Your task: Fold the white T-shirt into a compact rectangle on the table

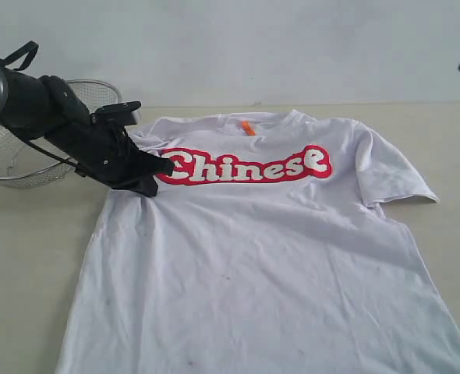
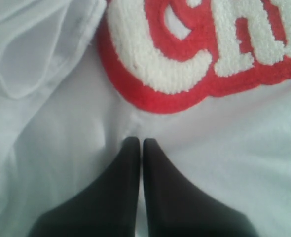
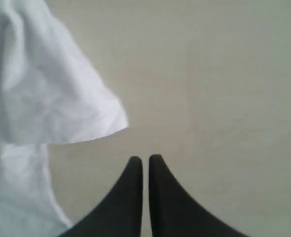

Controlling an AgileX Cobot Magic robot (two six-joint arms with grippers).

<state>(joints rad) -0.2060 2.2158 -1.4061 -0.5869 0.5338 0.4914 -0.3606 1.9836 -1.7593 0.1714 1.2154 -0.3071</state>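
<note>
Left gripper (image 2: 137, 143) clenched tight, tips down on white T-shirt (image 1: 269, 265) just beside red lettering (image 1: 245, 165); maybe nipping a small pucker of cloth, hard to tell. Shirt flat, face up, spread on table (image 1: 27, 257). Right gripper (image 3: 144, 160) clenched on nothing, over bare table near sleeve edge (image 3: 61, 103). Wire basket (image 1: 12, 160) on table, partly behind left arm (image 1: 54, 109).

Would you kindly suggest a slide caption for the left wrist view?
Left gripper, closed, pinches a small pucker of the white T-shirt just beside the red-and-white lettering.
</note>
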